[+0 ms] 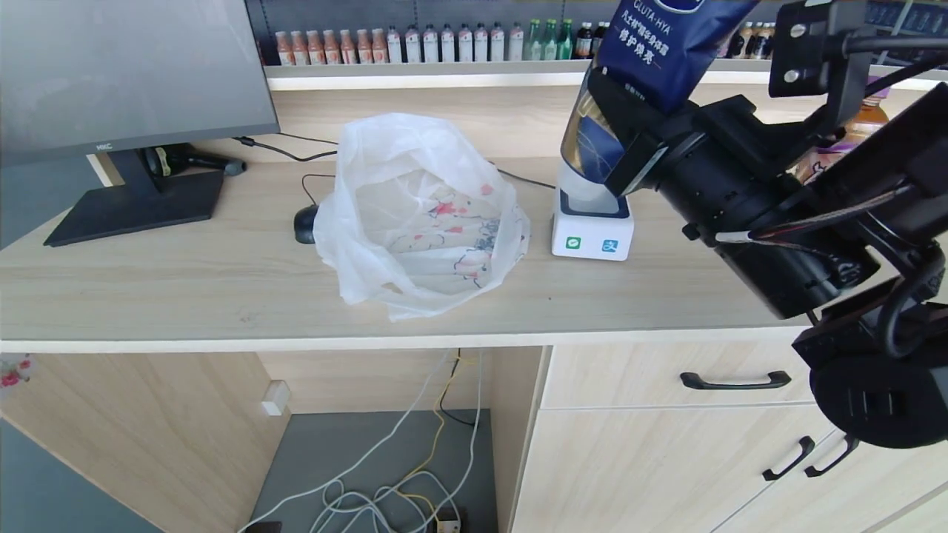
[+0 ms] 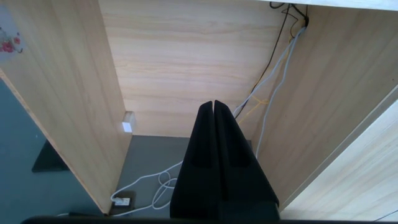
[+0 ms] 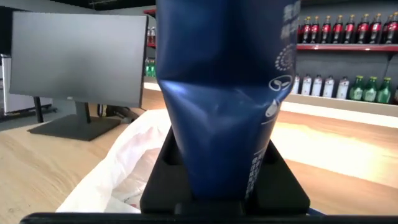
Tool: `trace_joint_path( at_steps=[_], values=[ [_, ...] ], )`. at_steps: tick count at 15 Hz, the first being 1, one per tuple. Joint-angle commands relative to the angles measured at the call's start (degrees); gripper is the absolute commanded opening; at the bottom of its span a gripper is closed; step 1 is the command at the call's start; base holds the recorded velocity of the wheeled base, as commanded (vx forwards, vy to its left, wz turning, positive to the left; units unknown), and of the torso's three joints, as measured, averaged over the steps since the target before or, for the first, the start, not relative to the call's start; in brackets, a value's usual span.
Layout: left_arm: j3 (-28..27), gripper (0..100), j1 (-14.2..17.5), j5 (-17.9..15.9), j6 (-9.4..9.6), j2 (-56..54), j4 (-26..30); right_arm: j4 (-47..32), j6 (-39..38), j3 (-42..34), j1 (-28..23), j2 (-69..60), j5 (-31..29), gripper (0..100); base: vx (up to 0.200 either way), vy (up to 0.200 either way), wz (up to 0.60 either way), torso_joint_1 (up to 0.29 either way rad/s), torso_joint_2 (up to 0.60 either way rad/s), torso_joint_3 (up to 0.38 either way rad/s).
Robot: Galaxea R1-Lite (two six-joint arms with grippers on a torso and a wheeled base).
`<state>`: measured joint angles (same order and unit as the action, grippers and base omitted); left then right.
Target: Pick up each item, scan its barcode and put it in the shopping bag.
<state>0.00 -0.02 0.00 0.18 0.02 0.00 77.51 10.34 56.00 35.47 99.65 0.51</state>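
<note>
My right gripper [image 1: 618,141] is clamped on the blue pouch [image 1: 659,52], which it holds just above the scanner [image 1: 592,233] (right of the shopping bag [image 1: 422,215], mid-worktop [image 1: 148,281]). My left gripper [image 2: 213,112] hangs below the worktop's front edge, jaws pressed together.

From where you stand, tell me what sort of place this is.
Most likely a shop checkout counter. Rows of bottled drinks line the shelf behind. A white barcode scanner stands beside an open shopping bag, and the right gripper holds a blue pouch at the scanner.
</note>
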Motion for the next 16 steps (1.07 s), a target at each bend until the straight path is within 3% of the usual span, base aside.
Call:
trace_joint_path(
  at_steps=[1, 4, 11, 16],
  values=[
    [0.0, 0, 0.0, 0.0, -0.01, 0.0, 0.0, 2.2, 2.7, -4.1, 0.2, -0.1, 0.0, 0, 0.0, 0.0, 0.0, 0.0, 0.0, 0.0],
    [0.0, 0, 0.0, 0.0, -0.01, 0.0, 0.0, 4.5, 5.7, -6.3, 0.1, 0.1, -0.4, 0, 0.0, 0.0, 0.0, 0.0, 0.0, 0.0],
    [0.0, 0, -0.1, 0.0, -0.18, 0.0, 0.0, 4.3, 3.7, -5.5, -1.5, 1.9, -2.7, 0, 0.0, 0.0, 0.0, 0.0, 0.0, 0.0],
    [0.0, 0, 0.0, 0.0, -0.01, 0.0, 0.0, 4.6, 1.1, -4.6, -1.7, 1.8, -5.1, 0, 0.0, 0.2, 0.0, 0.002, 0.0, 0.009]
  ],
)
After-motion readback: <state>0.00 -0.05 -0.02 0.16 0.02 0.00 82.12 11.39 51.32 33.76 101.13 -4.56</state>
